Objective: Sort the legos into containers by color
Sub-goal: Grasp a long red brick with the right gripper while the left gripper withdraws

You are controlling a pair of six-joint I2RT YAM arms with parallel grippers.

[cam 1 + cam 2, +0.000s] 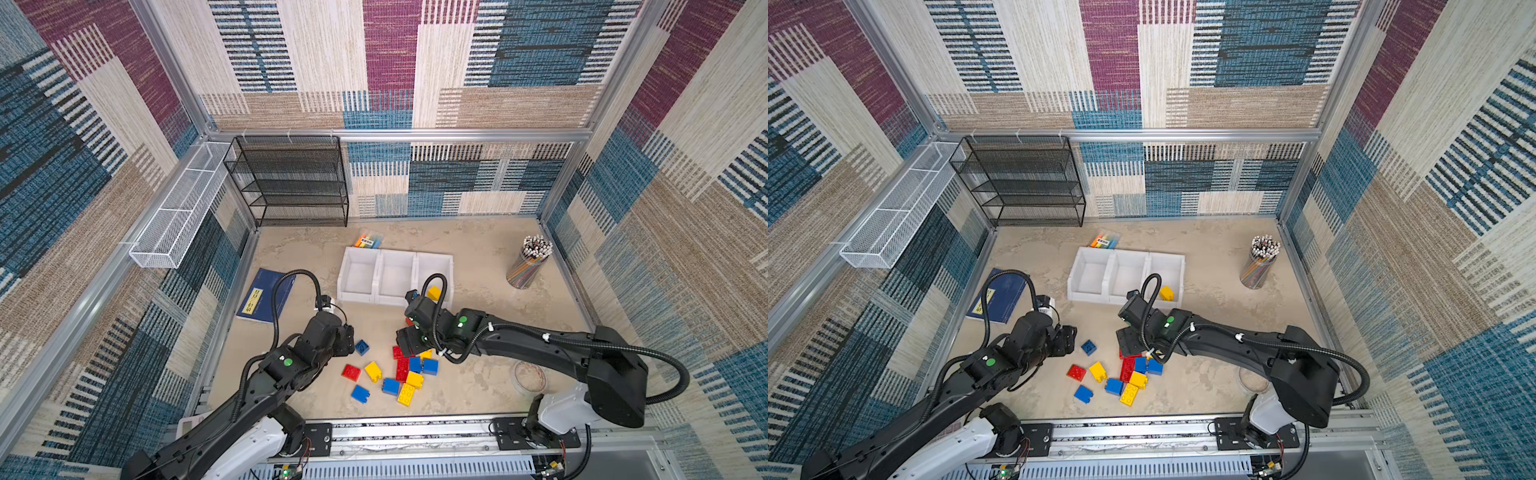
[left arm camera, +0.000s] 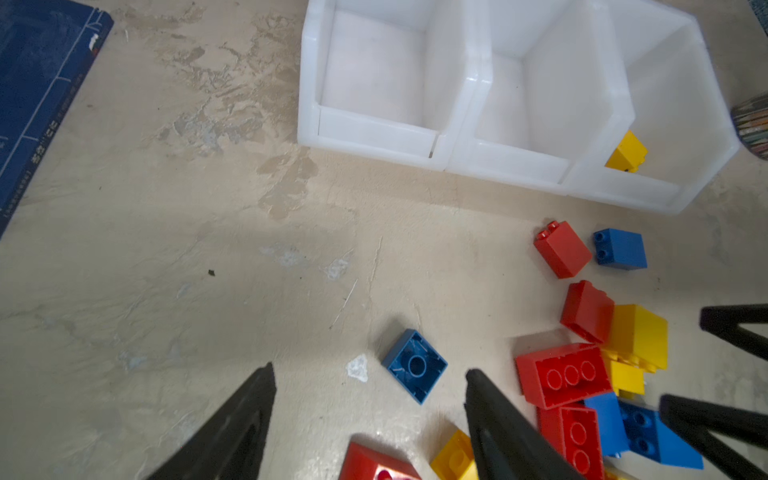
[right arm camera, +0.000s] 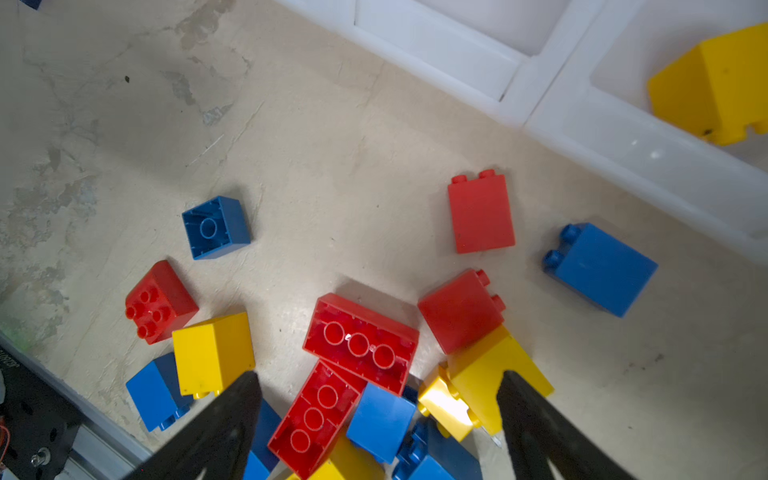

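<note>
Bricks [image 1: 399, 370] lie heaped at 6 o'clock from the bins [image 1: 358, 297], one yellow brick [image 1: 434, 293] already in the 3 o'clock bin. Right gripper [image 3: 376, 376] over the heap and left gripper [image 2: 370, 369] by the upturned blue brick [image 2: 414, 365] both gape empty, likely lining up picks.

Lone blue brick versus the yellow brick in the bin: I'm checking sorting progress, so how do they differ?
Place: the blue brick lies alone on the table; the yellow brick sits inside an end bin. Pose: blue shows its hollow underside up; yellow lies tilted, closed faces showing. Colour differs too. Both are small square bricks, neither held.
</note>
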